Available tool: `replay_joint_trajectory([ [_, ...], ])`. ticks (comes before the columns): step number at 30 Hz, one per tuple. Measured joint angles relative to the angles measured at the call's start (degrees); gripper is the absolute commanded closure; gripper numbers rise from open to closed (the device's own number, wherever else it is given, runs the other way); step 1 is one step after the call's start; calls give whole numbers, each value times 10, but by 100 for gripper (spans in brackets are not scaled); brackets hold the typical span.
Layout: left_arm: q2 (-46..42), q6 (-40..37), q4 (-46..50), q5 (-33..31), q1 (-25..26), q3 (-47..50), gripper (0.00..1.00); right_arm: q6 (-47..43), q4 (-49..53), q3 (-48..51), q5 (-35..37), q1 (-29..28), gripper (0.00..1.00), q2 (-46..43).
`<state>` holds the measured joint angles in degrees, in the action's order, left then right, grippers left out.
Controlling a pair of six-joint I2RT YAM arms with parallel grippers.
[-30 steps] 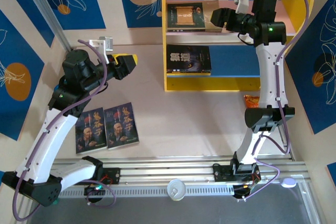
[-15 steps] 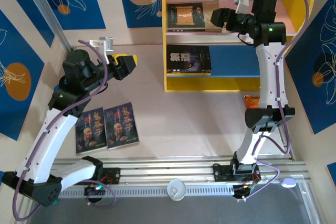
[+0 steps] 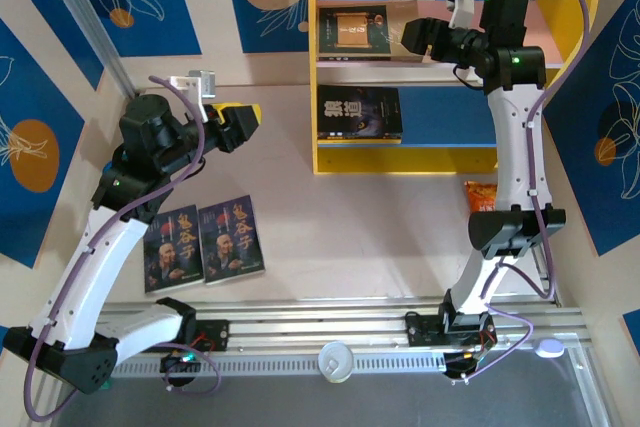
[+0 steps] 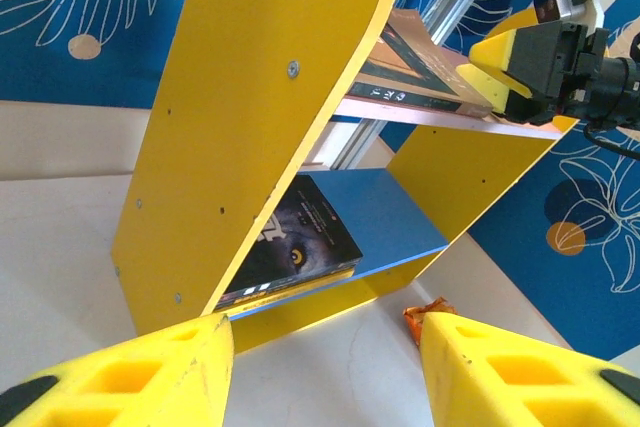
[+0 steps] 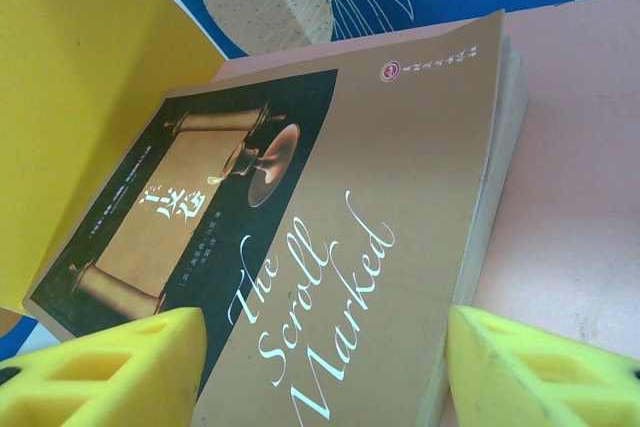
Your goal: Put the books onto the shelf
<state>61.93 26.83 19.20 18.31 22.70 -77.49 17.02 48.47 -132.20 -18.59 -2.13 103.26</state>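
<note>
Shelf (image 4: 260,127): smooth painted board, satin yellow sides with small metal screw heads, pink and blue boards matt. Brown book (image 5: 330,277), wolf book (image 4: 300,247) and two bearded-man books (image 3: 205,244): paper with glossy covers, the brown one with a metallic sheen. Left gripper (image 4: 325,372) and right gripper (image 5: 325,367) have fingers of matt yellow plastic, lightly scuffed; arm shells (image 3: 515,137) are glossy white plastic, the rail (image 3: 330,332) is ribbed bare metal, the table (image 3: 350,217) is matt.
</note>
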Motion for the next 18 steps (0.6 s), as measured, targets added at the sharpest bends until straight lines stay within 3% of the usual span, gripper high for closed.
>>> replay_joint_trajectory([
  [18, -1, -2, 47, -55, 0, 4, 41, 6, 4, -5, -47, 27, 25, 0],
])
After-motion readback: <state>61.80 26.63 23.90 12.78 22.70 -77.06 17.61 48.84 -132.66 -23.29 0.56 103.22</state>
